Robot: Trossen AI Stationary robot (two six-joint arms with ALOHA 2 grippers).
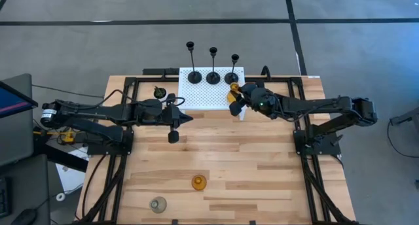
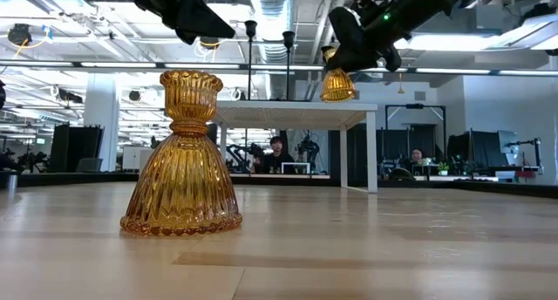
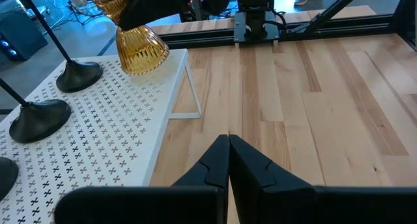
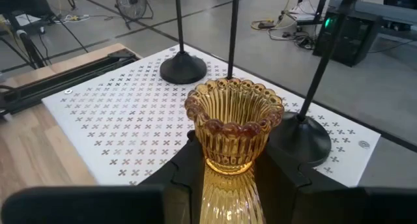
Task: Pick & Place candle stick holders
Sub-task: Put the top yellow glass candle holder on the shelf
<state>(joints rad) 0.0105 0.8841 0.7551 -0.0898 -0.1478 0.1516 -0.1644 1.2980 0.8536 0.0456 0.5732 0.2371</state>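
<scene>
Three black candle stick holders [image 1: 213, 76] stand by their round bases in a row on the white perforated stand [image 1: 203, 97] at the table's far middle. My right gripper [image 1: 237, 102] is over the stand's right end, shut on an amber glass holder [image 4: 233, 123]. A second amber holder [image 1: 199, 182] stands on its flared base near the table's front edge, large in the low view [image 2: 183, 156]. A clear-grey holder [image 1: 158, 204] stands left of it. My left gripper [image 3: 228, 160] hangs shut over the table, left of the middle, holding nothing. My right gripper pinches the amber holder's narrow neck [image 4: 228, 165], just below the scalloped cup, between its two fingers [image 4: 186, 175]. They come from the table's right, slanting slightly down. The holder is lifted clear and tilted, its flared base [image 2: 337, 85] hanging below the fingers over the stand.
A small pot with a green plant [image 1: 159, 91] stands left of the stand. Black frame rails [image 1: 124, 153] run along the table's left and right sides. Bare wood lies between the stand and the two holders at the front.
</scene>
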